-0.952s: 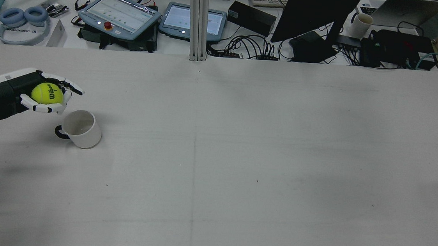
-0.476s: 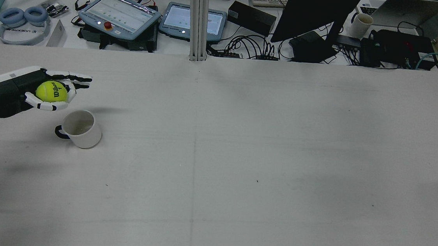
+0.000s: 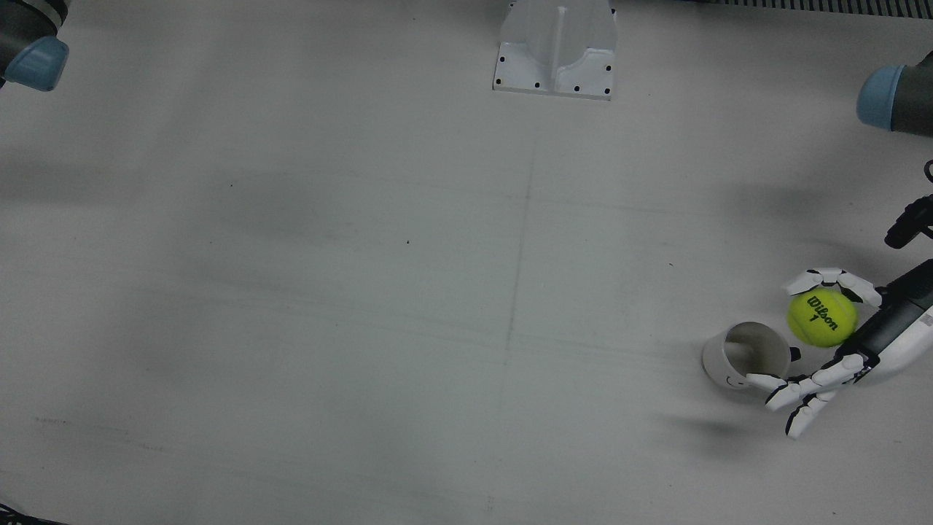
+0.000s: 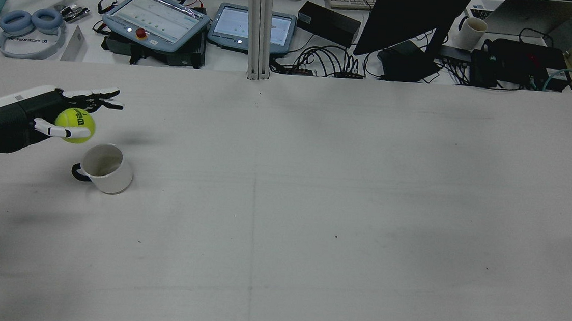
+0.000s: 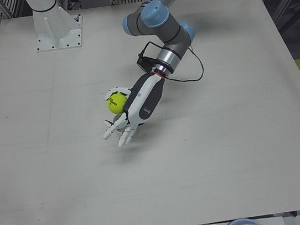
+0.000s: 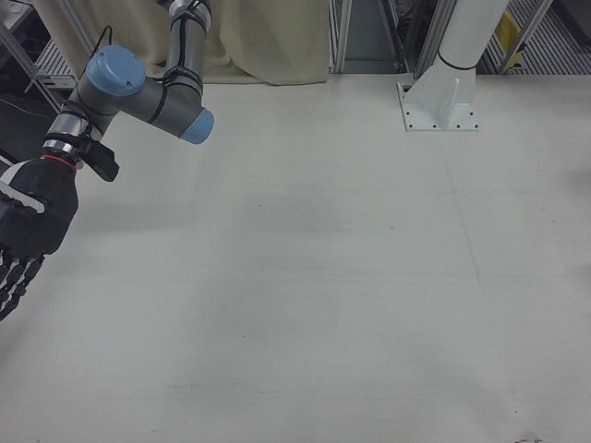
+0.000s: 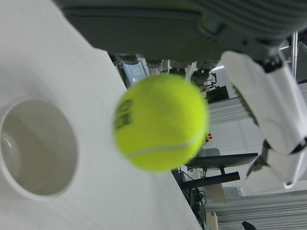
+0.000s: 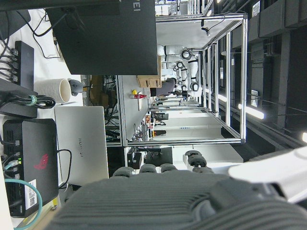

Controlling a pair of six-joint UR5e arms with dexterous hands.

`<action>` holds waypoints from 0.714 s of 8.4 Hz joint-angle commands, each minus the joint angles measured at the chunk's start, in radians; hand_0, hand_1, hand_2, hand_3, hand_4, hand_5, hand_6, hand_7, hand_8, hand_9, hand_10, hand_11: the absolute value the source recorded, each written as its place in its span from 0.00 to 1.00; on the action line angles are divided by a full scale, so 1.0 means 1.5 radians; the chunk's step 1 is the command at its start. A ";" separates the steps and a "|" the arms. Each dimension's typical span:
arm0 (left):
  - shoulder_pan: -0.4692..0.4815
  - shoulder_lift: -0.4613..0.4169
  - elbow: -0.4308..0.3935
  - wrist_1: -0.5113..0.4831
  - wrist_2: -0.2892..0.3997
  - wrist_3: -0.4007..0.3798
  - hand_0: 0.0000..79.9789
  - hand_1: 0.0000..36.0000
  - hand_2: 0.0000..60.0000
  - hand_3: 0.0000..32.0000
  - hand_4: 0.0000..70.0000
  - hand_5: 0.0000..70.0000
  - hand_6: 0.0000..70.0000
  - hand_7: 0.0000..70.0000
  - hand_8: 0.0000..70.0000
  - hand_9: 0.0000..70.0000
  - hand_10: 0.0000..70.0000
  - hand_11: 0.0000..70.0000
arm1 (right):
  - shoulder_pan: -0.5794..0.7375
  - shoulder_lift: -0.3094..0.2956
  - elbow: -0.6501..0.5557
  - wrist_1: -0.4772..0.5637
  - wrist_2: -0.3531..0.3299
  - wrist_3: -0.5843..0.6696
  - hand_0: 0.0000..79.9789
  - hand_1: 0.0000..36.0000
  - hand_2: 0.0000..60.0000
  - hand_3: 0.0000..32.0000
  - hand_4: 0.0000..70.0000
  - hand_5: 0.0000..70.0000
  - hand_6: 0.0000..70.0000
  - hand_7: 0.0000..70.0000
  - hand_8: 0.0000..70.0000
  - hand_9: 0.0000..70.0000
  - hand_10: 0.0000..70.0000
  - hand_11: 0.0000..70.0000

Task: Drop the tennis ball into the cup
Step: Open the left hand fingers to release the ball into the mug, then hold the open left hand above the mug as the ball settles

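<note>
On the pale grey surface (image 4: 313,208), the left hand (image 4: 39,118) spreads its fingers (image 4: 92,95), barely cradling the yellow felt tennis ball (image 4: 75,125) roughly above the white ceramic cup (image 4: 104,167); the right hand (image 6: 28,235) hangs empty, fingers apart.

My left hand (image 4: 39,113) has spread its fingers; the tennis ball (image 4: 76,125) has dropped lower toward the mug (image 4: 106,168).
</note>
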 commanded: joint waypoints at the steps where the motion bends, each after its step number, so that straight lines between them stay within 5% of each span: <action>1: -0.001 0.001 0.000 0.000 0.000 0.000 0.49 0.46 0.56 0.00 0.23 0.00 0.02 0.32 0.00 0.04 0.00 0.00 | 0.000 0.000 0.000 0.000 0.000 0.000 0.00 0.00 0.00 0.00 0.00 0.00 0.00 0.00 0.00 0.00 0.00 0.00; 5: -0.022 0.004 -0.054 0.034 0.002 -0.020 0.49 0.50 0.64 0.00 0.14 0.00 0.01 0.27 0.00 0.03 0.00 0.00 | 0.000 0.000 0.000 0.000 0.000 0.000 0.00 0.00 0.00 0.00 0.00 0.00 0.00 0.00 0.00 0.00 0.00 0.00; 6: -0.093 0.000 -0.078 0.059 0.003 -0.028 0.51 0.53 0.61 0.00 0.06 0.01 0.01 0.23 0.00 0.03 0.00 0.00 | 0.000 0.000 0.000 0.000 0.000 0.000 0.00 0.00 0.00 0.00 0.00 0.00 0.00 0.00 0.00 0.00 0.00 0.00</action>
